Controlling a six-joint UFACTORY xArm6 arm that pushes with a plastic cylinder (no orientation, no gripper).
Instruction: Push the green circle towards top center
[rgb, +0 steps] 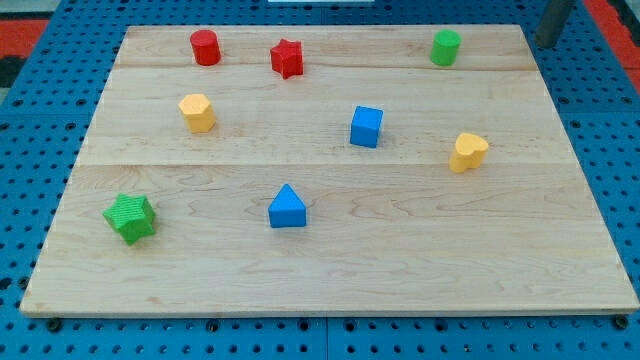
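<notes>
my tip (546, 44) has no jaws, sits off-board right of the green circle (446, 47); an off-centre push could skid it off the top edge.

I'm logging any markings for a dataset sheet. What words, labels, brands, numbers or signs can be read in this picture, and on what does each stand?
None: no text, number, brand or sign can be read anywhere in the view.
Wooden board: only wood grain.
Blocks, such as the green circle, red star and blue cube: plain coloured faces, no marks.
Blue pegboard around the board: only holes.
Dark rod at the view's top right: unmarked; my tip stands right of the green circle.
</notes>
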